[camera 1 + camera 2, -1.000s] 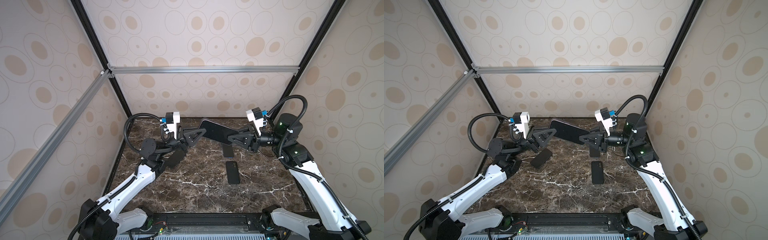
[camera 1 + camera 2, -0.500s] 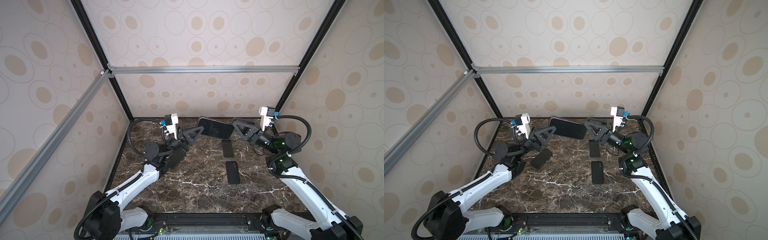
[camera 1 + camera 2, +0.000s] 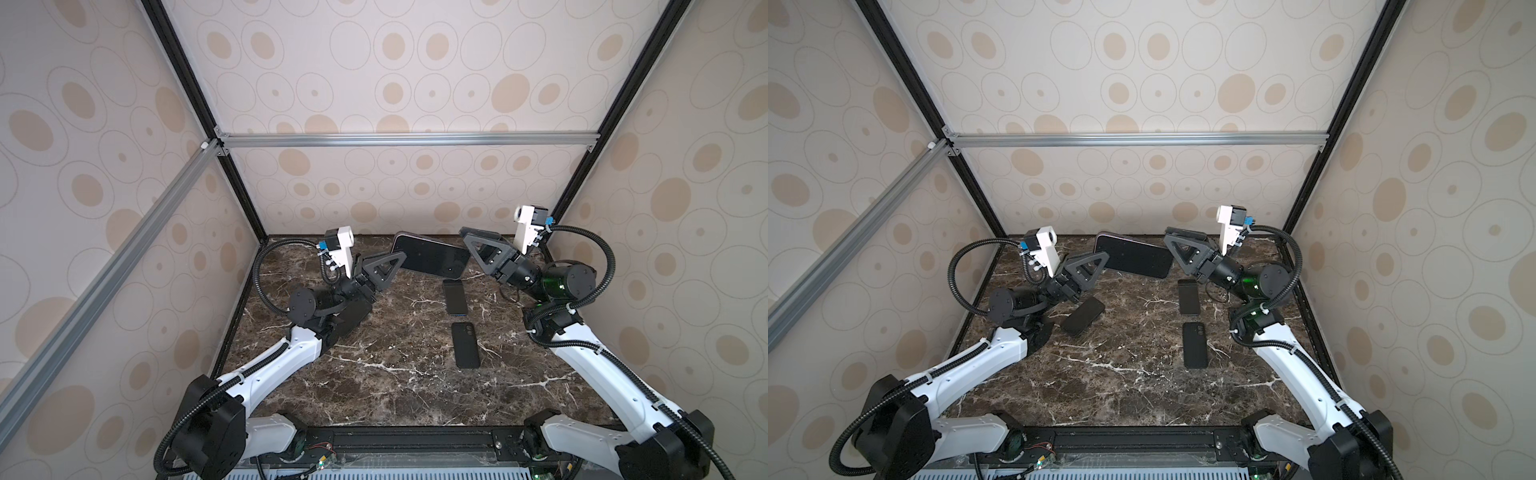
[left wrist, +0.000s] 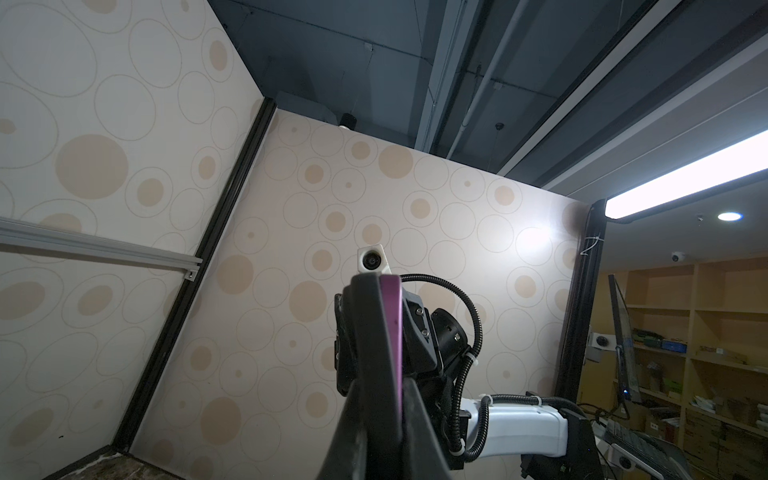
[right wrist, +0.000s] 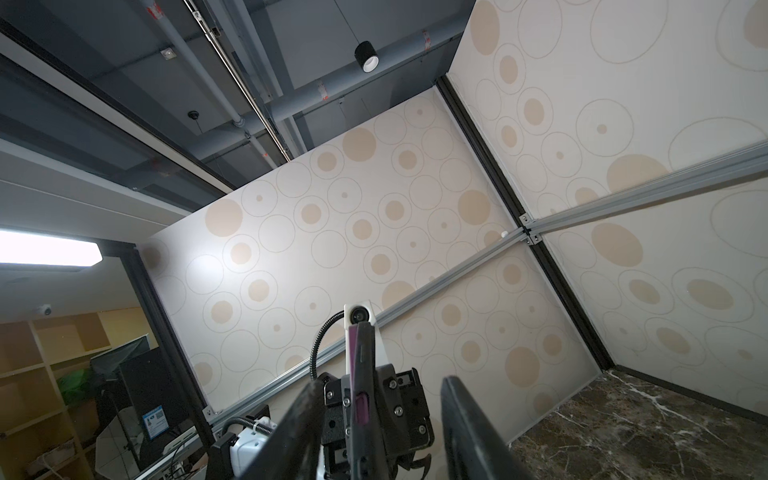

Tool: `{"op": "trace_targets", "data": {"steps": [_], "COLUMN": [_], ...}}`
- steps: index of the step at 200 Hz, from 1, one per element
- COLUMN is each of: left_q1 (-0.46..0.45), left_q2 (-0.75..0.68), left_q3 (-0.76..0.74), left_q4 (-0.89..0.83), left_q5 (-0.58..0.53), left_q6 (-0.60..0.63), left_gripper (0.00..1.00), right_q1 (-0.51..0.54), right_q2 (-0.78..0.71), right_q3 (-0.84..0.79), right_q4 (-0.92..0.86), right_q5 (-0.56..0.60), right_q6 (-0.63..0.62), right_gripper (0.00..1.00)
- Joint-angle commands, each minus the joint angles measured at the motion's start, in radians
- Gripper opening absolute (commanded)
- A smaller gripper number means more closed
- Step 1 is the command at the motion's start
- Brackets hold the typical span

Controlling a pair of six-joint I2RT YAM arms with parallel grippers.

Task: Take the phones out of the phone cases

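Clamping the cased phone (image 3: 430, 258) aloft in the left hand (image 3: 400, 258), steadying it for the parted, empty right hand (image 3: 467, 243).

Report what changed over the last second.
The right hand let go of the cased phone, opened and drew just clear of its end as that hand rose a little. The left hand stayed shut on the other end, with only a slight shift. The phones lying on the table did not move.
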Motion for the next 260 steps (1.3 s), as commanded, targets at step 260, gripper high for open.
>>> {"op": "trace_targets", "data": {"steps": [260], "left_q1": [0.041], "left_q2": [-0.056], "left_q3": [-0.101], "left_q4": [0.016], "left_q5": [-0.212], "left_q6": [0.019], "left_gripper": [0.0], "right_q1": [0.147], "right_q2": [0.107], "right_q3": [0.06], "right_q4": [0.279], "right_q5": [0.104], "right_q6": [0.206], "right_gripper": [0.08]}}
